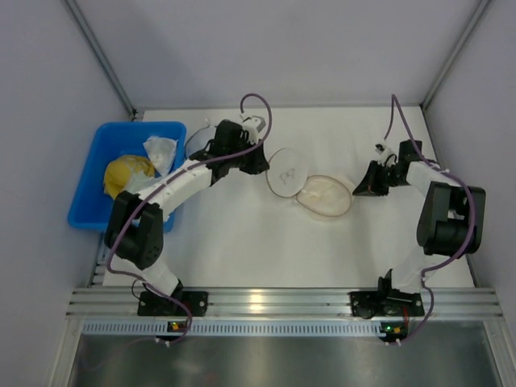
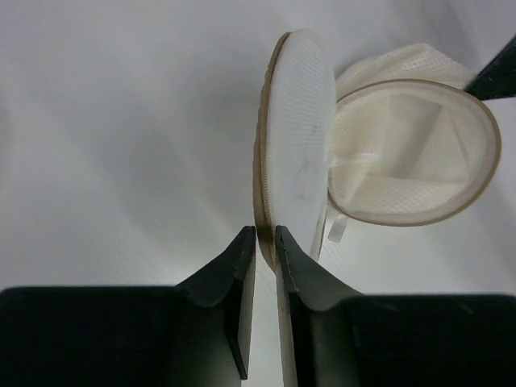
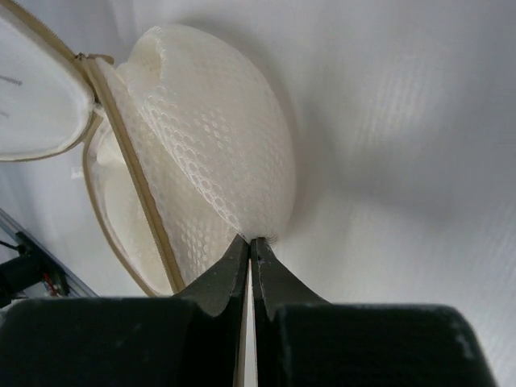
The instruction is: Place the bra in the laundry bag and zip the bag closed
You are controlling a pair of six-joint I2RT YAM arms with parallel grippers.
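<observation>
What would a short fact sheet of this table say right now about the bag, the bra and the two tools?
bag: round mesh laundry bag with a tan rim, mid-table, unzipped
lid: lid swung open, standing on edge
bra: white bra, outside the bag
left tool: left tool, jaws nearly together with the lid's rim between them; grip unclear
right tool: right tool, shut on the bag's mesh
bin: blue bin at the table's left, holding a yellow bundle
</observation>
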